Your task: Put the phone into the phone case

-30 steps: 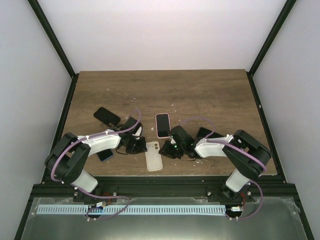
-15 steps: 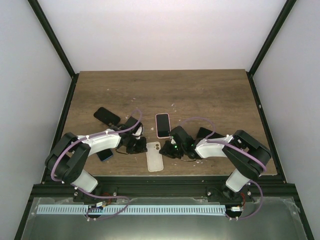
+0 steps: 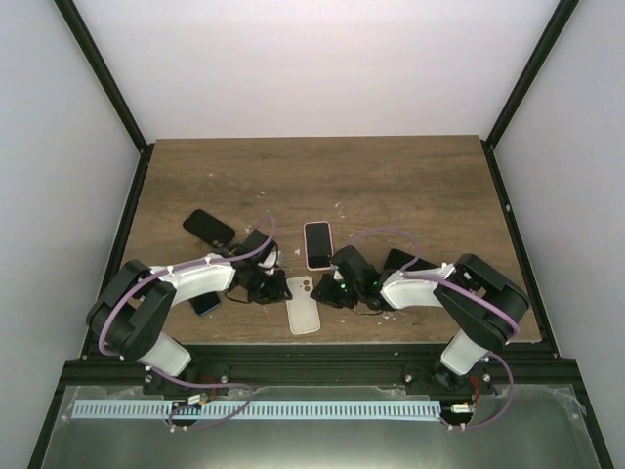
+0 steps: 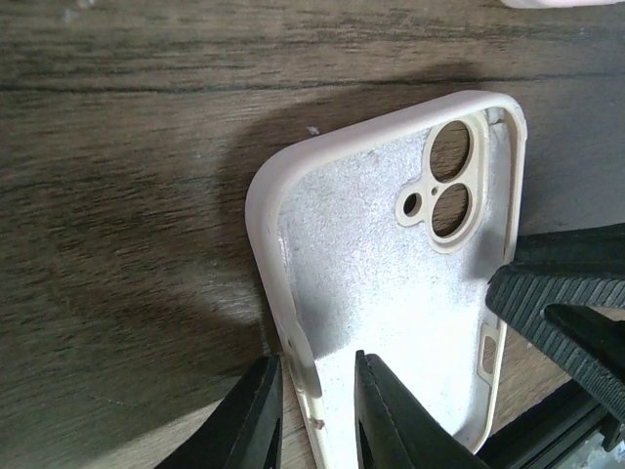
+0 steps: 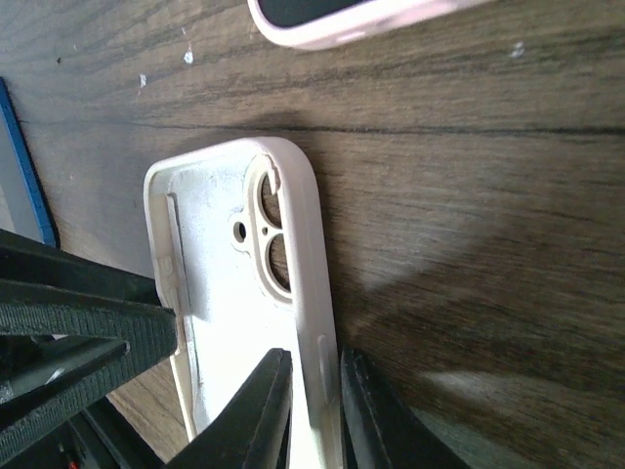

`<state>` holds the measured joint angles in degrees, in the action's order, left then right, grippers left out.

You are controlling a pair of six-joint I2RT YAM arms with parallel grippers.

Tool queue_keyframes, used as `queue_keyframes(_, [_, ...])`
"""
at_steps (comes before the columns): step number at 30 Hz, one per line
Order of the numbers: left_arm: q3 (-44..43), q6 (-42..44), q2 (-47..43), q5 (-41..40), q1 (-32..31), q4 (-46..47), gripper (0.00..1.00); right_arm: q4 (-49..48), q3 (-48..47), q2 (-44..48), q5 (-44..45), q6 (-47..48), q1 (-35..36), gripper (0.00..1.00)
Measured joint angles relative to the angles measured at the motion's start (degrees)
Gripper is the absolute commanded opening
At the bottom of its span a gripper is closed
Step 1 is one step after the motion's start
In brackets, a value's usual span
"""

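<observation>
The white phone case lies open side up near the table's front edge, between my two grippers. My left gripper straddles the case's left wall. Its fingers stand a little apart from the wall, so it is open. My right gripper is shut on the case's right wall. The right gripper pinches this wall just below the camera cut-out. The case interior is empty. A phone in a pink case lies face up just behind the white case.
A black phone lies at the back left. A blue-edged phone sits under my left arm, and its edge shows in the right wrist view. Another black phone lies behind my right arm.
My left gripper has moved right, up to the case's left wall. The case has tilted slightly. My right gripper has kept its hold.
</observation>
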<state>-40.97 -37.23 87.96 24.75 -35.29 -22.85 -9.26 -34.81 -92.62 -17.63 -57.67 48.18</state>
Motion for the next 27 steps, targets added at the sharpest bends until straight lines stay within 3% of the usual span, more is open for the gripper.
queue_keyframes(4, [0.2,0.0,0.0,0.3,0.0,0.1,0.17,0.3,-0.3,0.0,0.8,0.4,0.0,0.17])
queue_keyframes(9, [0.2,0.7,0.0,0.2,0.0,0.0,0.0,0.4,-0.3,0.1,1.6,0.5,0.0,0.15])
queue_keyframes(15, [0.2,1.4,0.0,0.6,0.0,0.2,0.0,0.4,-0.3,0.1,2.4,1.6,0.0,0.16])
queue_keyframes(19, [0.2,1.5,0.0,1.1,0.7,0.3,0.0,1.9,-1.5,0.1,3.2,4.4,-0.1,0.29])
queue_keyframes(25, [0.2,1.7,-0.8,1.2,4.4,0.6,0.0,7.5,-2.6,3.8,4.3,13.7,-1.7,0.62])
queue_keyframes(27, [0.2,1.7,-0.8,1.5,5.7,1.0,0.0,10.9,-3.6,6.6,5.0,17.5,-3.2,0.67])
